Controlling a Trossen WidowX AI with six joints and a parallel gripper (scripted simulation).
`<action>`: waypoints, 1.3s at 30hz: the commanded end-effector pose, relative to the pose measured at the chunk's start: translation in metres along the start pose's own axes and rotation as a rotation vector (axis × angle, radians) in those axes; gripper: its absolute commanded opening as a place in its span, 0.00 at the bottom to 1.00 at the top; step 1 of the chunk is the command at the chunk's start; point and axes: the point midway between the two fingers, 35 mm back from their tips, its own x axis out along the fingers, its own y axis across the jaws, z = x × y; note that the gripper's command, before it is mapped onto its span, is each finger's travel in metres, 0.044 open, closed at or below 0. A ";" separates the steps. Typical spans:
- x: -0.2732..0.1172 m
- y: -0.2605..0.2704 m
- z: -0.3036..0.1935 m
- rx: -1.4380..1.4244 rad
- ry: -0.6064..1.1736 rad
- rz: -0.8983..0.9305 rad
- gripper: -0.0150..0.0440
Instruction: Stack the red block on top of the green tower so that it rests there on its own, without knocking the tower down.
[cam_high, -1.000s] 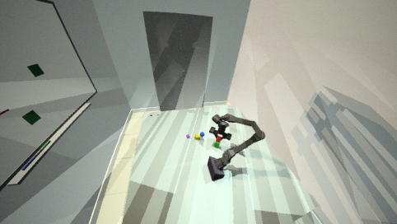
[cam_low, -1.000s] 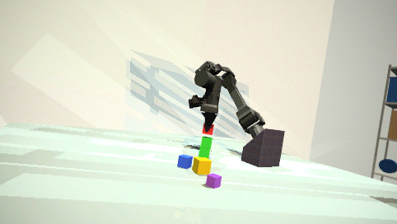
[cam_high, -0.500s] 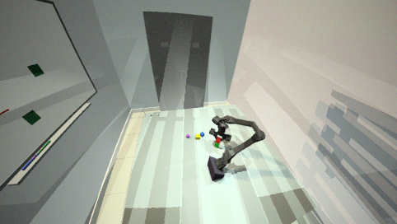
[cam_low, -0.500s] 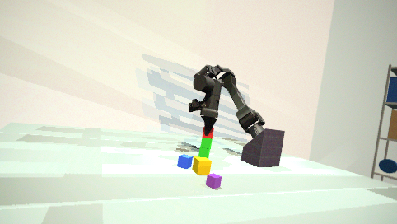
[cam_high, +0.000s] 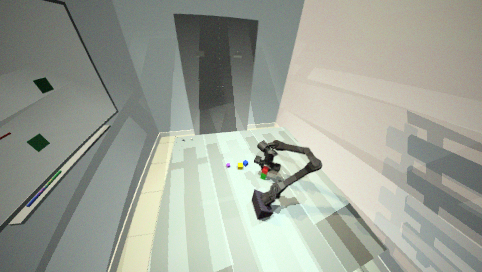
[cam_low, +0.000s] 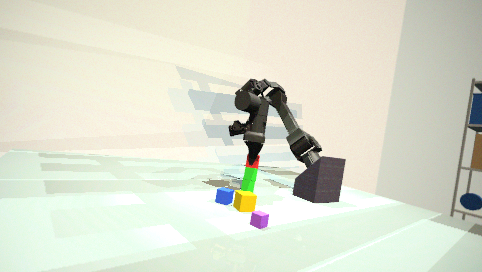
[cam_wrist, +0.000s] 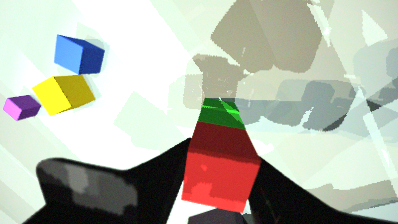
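Observation:
The red block (cam_high: 265, 170) (cam_low: 255, 162) (cam_wrist: 222, 175) is between the fingers of my gripper (cam_low: 254, 159) (cam_wrist: 217, 147), which is shut on it and points down. The block is directly above the green tower (cam_high: 263, 176) (cam_low: 249, 179) (cam_wrist: 221, 113), with no gap visible between them in the exterior view. Whether the tower bears its weight cannot be told. The tower stands upright. In the wrist view the red block hides most of the tower, and only a green strip shows beyond its far edge.
A blue block (cam_high: 245, 163) (cam_low: 224, 196) (cam_wrist: 79, 54), a yellow block (cam_high: 240, 166) (cam_low: 245, 201) (cam_wrist: 64, 94) and a smaller purple block (cam_high: 228, 165) (cam_low: 259, 220) (cam_wrist: 22, 107) lie on the floor near the tower. The arm's dark base (cam_high: 261, 205) (cam_low: 320, 180) stands on the tower's other side.

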 end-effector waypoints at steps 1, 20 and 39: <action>0.000 0.000 0.000 0.000 0.000 0.000 0.30; 0.000 0.000 0.000 0.000 0.000 0.000 1.00; 0.000 0.000 0.000 0.000 0.000 0.000 1.00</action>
